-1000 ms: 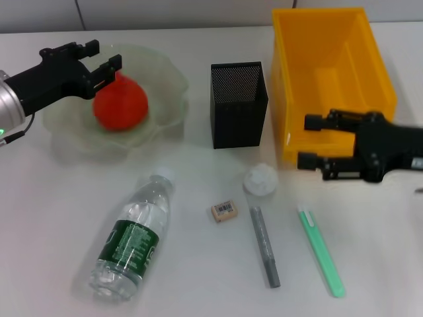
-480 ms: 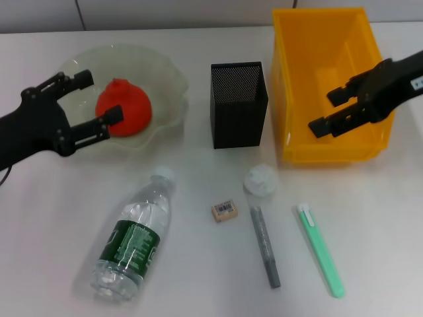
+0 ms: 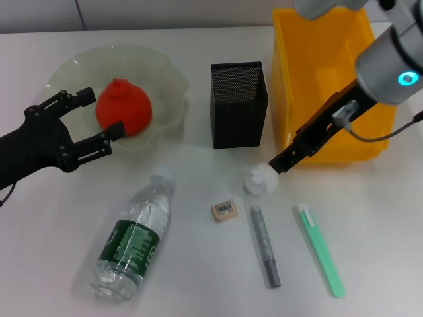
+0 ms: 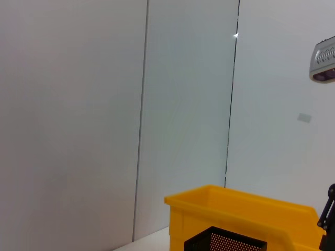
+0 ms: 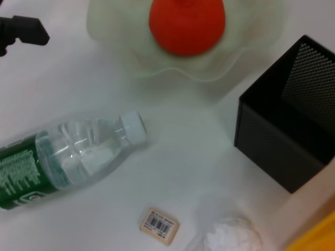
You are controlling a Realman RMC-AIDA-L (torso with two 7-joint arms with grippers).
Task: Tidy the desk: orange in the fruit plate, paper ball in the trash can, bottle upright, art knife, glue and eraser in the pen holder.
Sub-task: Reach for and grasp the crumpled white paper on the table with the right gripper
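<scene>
The orange [image 3: 124, 107] lies in the fruit plate [image 3: 168, 79] at the back left. My left gripper [image 3: 104, 110] is open and empty just beside it, at the plate's near-left rim. My right gripper [image 3: 280, 160] reaches down to the white paper ball [image 3: 260, 180], its tip at the ball's far-right edge. The bottle [image 3: 132, 234] lies on its side. The eraser [image 3: 224, 210], the grey glue [image 3: 265, 246] and the mint-green art knife [image 3: 320, 249] lie on the table. The pen holder [image 3: 238, 105] stands in the middle, with the yellow trash can [image 3: 294, 79] to its right.
The right wrist view shows the orange [image 5: 187, 23], fruit plate [image 5: 120, 36], bottle [image 5: 68, 157], eraser [image 5: 159, 226], paper ball [image 5: 233, 236] and pen holder [image 5: 285, 136]. The left wrist view shows the trash can [image 4: 246, 214] before a grey wall.
My left gripper has drawn back from over the orange to the plate's near-left rim. My right arm has swung up from beside the trash can and down to the paper ball.
</scene>
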